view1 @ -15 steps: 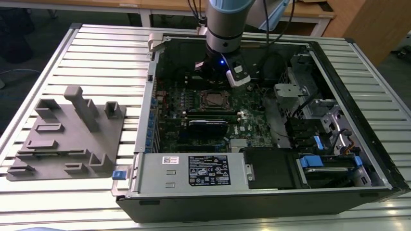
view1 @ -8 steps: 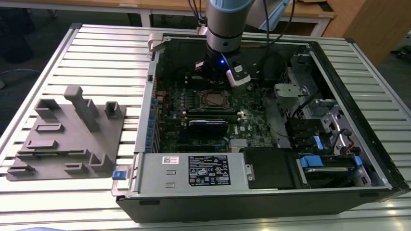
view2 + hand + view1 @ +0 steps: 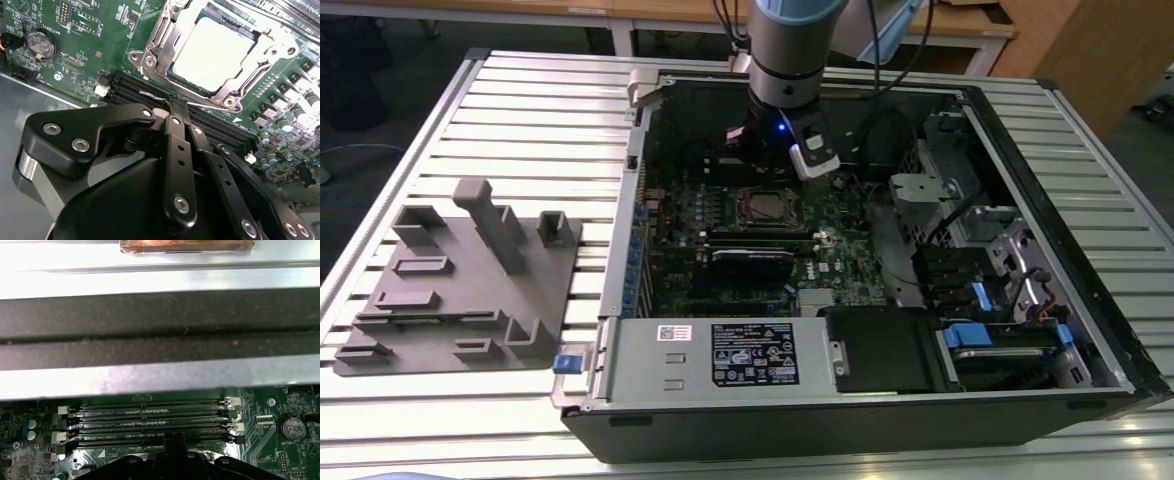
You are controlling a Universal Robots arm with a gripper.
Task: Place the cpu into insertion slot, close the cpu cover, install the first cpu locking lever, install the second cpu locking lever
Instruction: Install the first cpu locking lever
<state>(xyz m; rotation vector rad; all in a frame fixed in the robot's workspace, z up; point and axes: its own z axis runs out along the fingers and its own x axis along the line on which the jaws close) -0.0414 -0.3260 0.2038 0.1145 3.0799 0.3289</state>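
1. cpu (image 3: 215, 52) sits in the slot (image 3: 769, 208), mid circuit board (image 3: 100, 30); cover (image 3: 164, 39) lies closed over it.
2. gripper (image 3: 177, 106) clenched, holding nothing visible, at the slot's edge; lever steps appear outstanding.

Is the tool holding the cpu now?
No, the cpu lies flat within the window of the cpu cover on the board, apart from the tool.

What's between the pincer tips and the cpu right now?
In the second wrist view, the silvery edge of the cover; the pincer hangs over the memory slots.
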